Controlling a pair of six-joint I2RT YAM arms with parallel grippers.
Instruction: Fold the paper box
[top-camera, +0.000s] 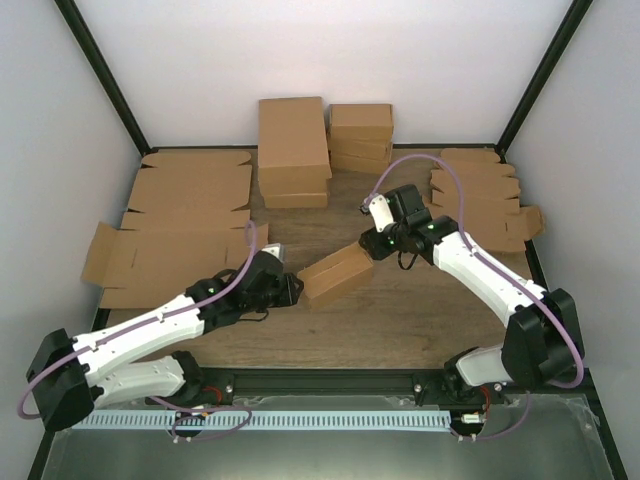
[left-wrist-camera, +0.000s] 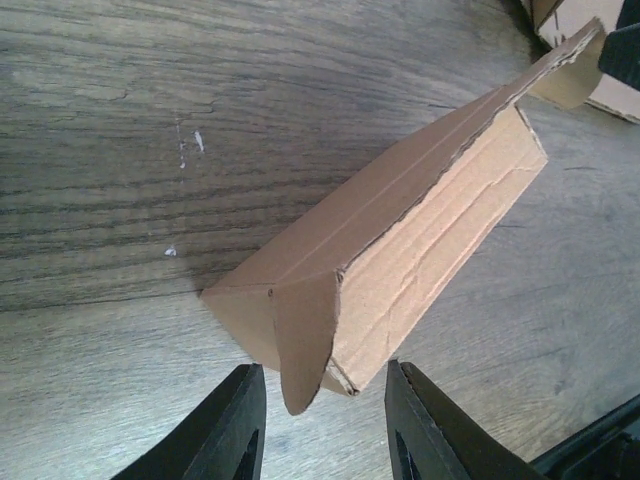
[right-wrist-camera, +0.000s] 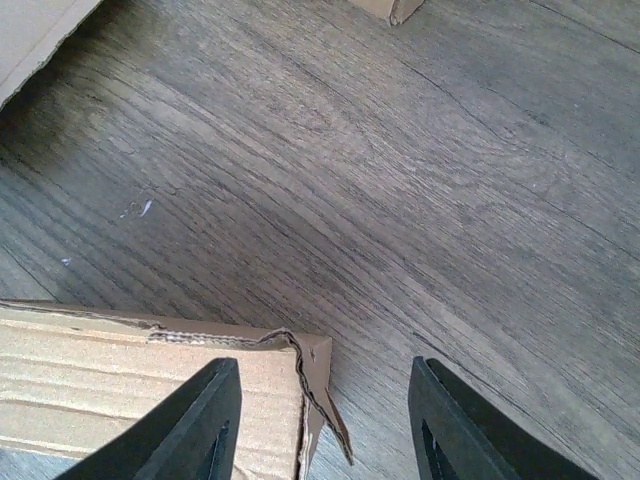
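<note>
Left gripper (left-wrist-camera: 322, 405) stood half open astride a flap (left-wrist-camera: 300, 340) of the paper box (left-wrist-camera: 420, 230). Right gripper (right-wrist-camera: 322, 400) stood open, empty. The flap required pressing along its crease.

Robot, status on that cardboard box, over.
Small brown cardboard box part-folded, ungripped. Left gripper open, straddling one end; right gripper open at other. Nothing blocking.
</note>
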